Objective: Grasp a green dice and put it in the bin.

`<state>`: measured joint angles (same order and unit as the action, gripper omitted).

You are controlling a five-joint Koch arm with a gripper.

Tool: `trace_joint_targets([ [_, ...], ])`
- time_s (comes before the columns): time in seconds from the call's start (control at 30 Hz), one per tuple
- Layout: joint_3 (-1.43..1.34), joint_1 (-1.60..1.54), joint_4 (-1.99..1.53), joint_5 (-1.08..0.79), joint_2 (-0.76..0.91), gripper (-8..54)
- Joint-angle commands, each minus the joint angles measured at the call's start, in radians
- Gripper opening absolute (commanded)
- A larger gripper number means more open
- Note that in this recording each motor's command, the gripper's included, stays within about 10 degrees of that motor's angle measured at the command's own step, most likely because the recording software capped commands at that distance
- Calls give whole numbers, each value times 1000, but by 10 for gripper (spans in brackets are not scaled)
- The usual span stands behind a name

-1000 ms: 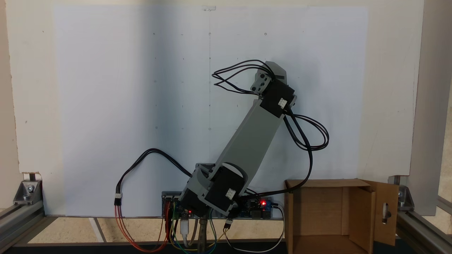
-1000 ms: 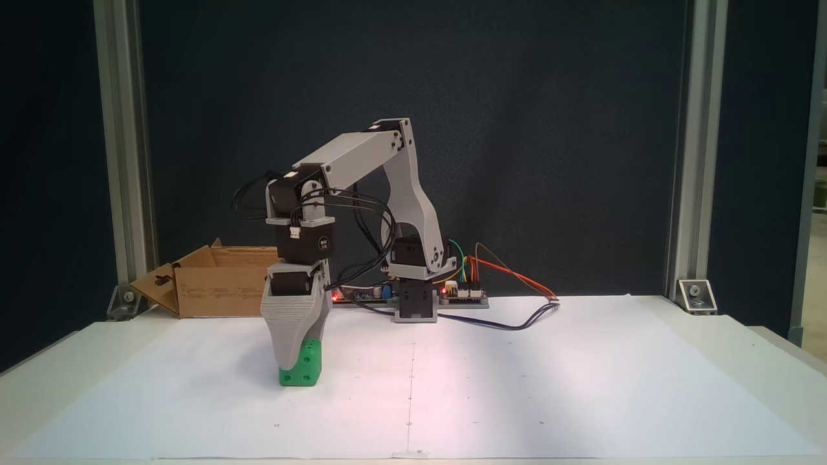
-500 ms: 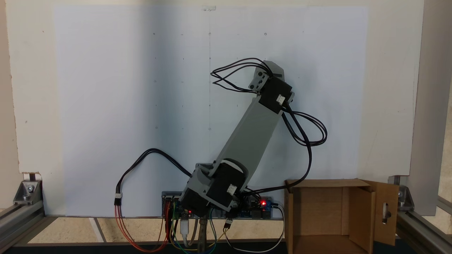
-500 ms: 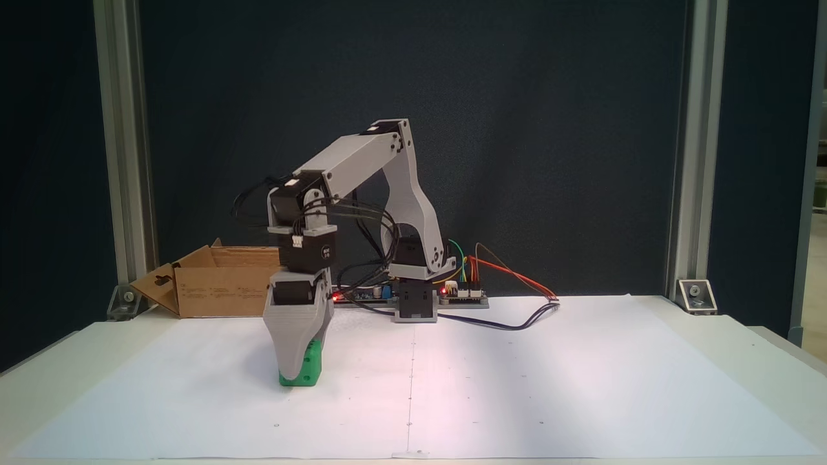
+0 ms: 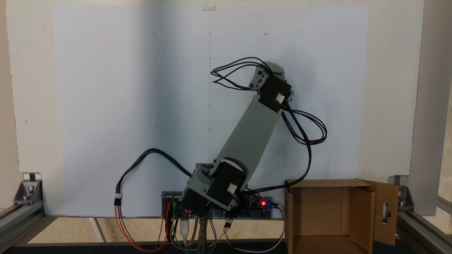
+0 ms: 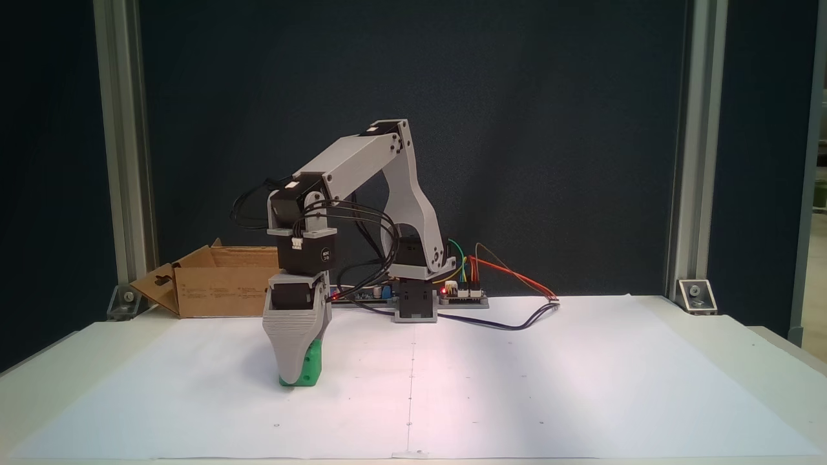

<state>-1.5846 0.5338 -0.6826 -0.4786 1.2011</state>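
Note:
The green dice (image 6: 313, 365) sits on the white paper, left of the arm's base in a fixed view. My gripper (image 6: 294, 377) points straight down over it. Its grey front jaw covers most of the cube, with its tip close to the paper. The two jaws stand one behind the other, so the gap between them is hidden. From above in the other fixed view, the wrist (image 5: 272, 86) hides the dice and the fingertips. The bin (image 6: 216, 290), a brown cardboard box with open flaps, stands behind and to the left; it is at the lower right (image 5: 317, 208) seen from above.
The arm's base and controller board (image 6: 413, 300) with coloured wires sit at the back of the table. A black cable (image 6: 510, 321) trails over the paper to the right. Aluminium frame posts (image 6: 123, 161) stand at the table's corners. White paper (image 6: 549, 387) covers the table.
My gripper has sunk lower over the green dice, so its front jaw now covers more of the cube. The dice has stayed in place.

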Motion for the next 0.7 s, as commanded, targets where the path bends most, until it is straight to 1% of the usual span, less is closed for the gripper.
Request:
trace_joint_targets([
  [0.0, 9, -8, 20, -63, 9, 277],
  [0.13, 2, -9, 20, -63, 9, 191],
  [0.2, -6, -8, 20, -63, 9, 121],
  [0.4, -6, -8, 9, -52, 18, 120],
  [0.47, -3, -6, -26, -29, 75, 120],
  [0.53, 52, -3, -156, 15, 161, 121],
  [0.67, 240, 8, -391, 109, 276, 120],
])
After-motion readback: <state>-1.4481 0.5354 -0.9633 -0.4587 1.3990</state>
